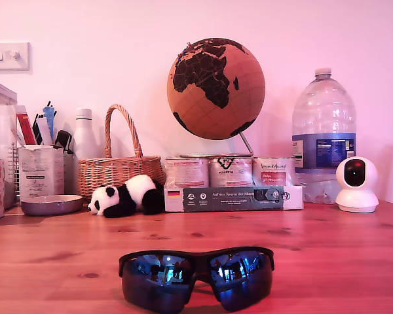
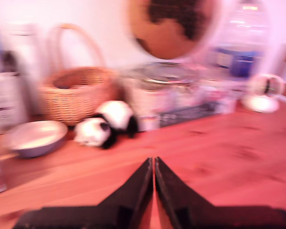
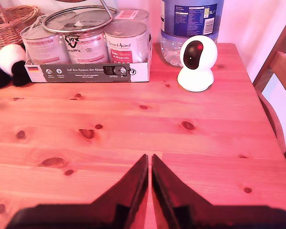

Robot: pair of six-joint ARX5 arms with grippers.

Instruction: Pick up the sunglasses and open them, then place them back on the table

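The sunglasses (image 1: 196,277) lie on the table (image 1: 314,248) at the front centre of the exterior view, lenses facing the camera; their arms are hidden behind the frame, so I cannot tell whether they are folded. Neither arm shows in the exterior view. My first gripper (image 2: 154,164) is shut with nothing between its fingers, above bare wood, pointing toward the panda toy. That view is blurred. My second gripper (image 3: 149,162) is shut and empty too, over the tabletop short of the tray of cans. The sunglasses appear in neither wrist view.
Along the back wall stand a globe (image 1: 216,88) on a tray of cans (image 1: 232,186), a large water bottle (image 1: 323,137), a white camera (image 1: 356,184), a wicker basket (image 1: 118,167), a panda toy (image 1: 126,196), a bowl (image 1: 51,205) and a pen holder. A wooden chair (image 3: 282,90) stands past the table's edge.
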